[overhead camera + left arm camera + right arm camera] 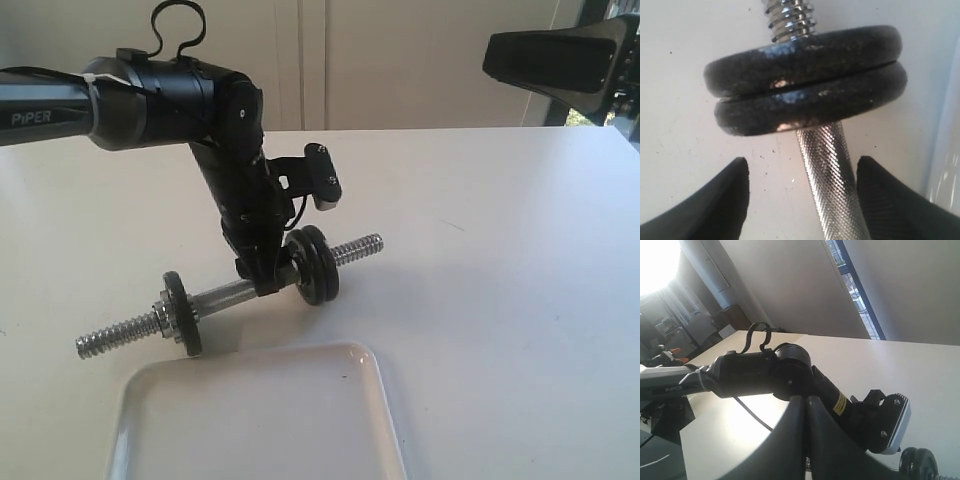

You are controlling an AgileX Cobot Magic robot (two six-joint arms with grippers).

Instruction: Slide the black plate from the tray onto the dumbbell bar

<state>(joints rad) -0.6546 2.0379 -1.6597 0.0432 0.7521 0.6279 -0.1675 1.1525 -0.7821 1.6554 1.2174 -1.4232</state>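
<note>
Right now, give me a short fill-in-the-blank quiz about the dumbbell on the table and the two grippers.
Next to the left gripper, ____ black plates sit pressed together on the bar.
The left gripper's jaws stand ____ on either side of the bar.
The right gripper, raised off the table, is ____.
Near the bar's other end there is only ____ plate.
Missing words: two; open; shut; one.

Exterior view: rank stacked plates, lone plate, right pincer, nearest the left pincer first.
1. Stacked plates, just right of the left pincer.
2. Lone plate, along the bar to the left.
3. Right pincer, raised at upper right.
</note>
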